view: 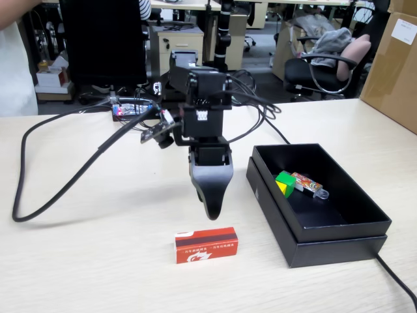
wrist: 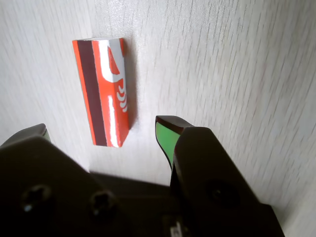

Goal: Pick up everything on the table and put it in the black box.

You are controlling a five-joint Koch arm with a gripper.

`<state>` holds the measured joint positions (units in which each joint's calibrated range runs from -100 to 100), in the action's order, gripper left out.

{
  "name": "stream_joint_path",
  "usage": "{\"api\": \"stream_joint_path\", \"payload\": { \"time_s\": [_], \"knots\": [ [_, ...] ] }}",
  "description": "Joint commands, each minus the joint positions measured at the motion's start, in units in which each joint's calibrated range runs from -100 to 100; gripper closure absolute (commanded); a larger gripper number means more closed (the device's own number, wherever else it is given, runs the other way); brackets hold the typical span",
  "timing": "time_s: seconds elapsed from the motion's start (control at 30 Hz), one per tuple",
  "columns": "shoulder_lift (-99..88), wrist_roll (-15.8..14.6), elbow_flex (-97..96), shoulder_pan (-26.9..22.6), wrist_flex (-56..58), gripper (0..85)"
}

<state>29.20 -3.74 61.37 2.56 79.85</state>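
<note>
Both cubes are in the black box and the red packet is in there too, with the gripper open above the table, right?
Not quite: the red packet lies on the table, outside the black box, as the fixed view shows. The cubes, green and yellow, are inside; the gripper is open.

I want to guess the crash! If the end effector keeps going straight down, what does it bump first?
Probably the bare table. The end effector points down with the red packet lying just ahead of its tips, though depth is hard to judge, so it might clip the packet.
</note>
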Motion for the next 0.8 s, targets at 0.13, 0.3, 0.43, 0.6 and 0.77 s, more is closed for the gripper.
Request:
{"api": "stream_joint_path", "payload": {
  "time_s": [0.13, 0.3, 0.43, 0.6, 0.77],
  "knots": [
    [3.9, 0.5, 7.7, 0.1, -3.8, 42.6],
    [7.9, 0.9, 9.2, 0.6, -5.2, 42.7],
    [11.5, 1.1, 10.7, 1.0, -6.8, 42.7],
    [14.0, 1.2, 10.9, 0.9, -8.1, 43.1],
    [16.2, 1.7, 11.4, 0.8, -8.2, 43.4]
  ]
}}
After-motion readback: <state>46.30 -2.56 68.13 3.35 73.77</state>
